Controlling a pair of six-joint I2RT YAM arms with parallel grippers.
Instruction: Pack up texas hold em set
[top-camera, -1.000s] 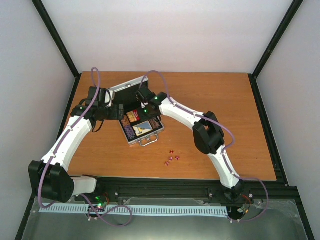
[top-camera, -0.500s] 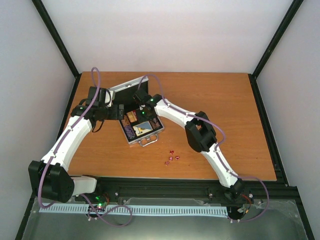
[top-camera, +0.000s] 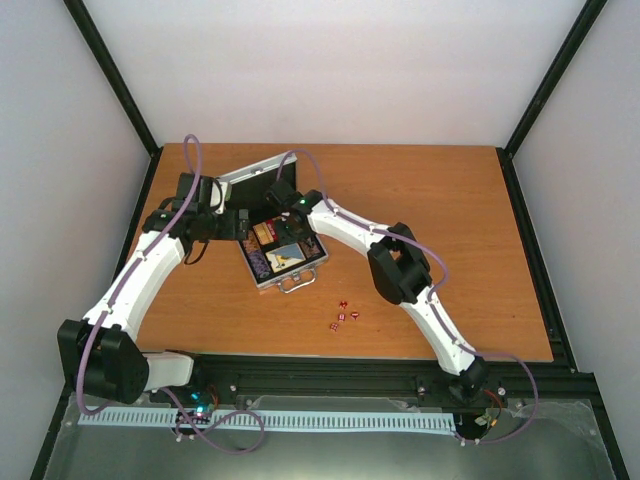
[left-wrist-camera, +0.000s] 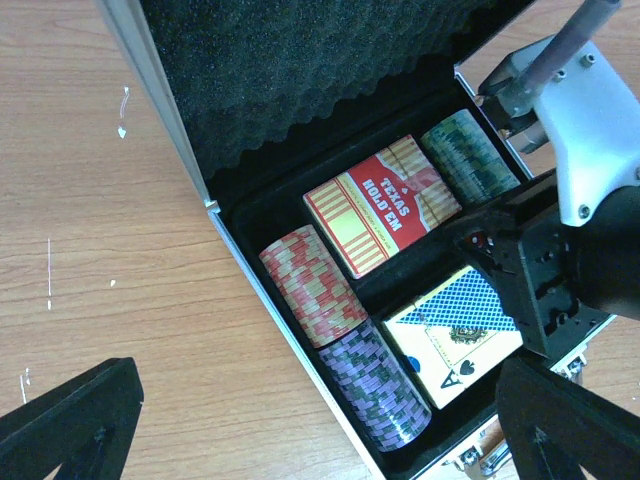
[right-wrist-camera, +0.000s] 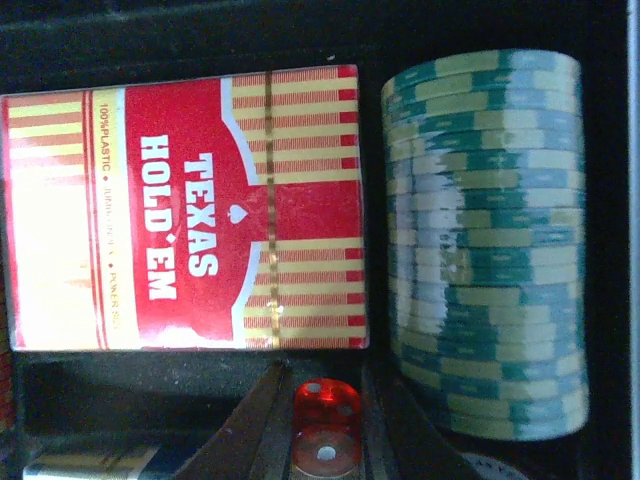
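The silver briefcase lies open at the table's left middle, its foam-lined lid raised. Inside sit a red card deck, a blue-yellow deck, and red, purple and green chip stacks. My right gripper reaches down into the case, shut on a small red die in the gap below the red deck, beside the green stack. My left gripper hovers open at the case's left edge, holding nothing.
A few loose red dice lie on the wooden table in front of the case, near its handle. Black frame posts border the table on both sides.
The right arm has moved left and lower, bringing its gripper with the die down into the case. The left arm has stayed put.
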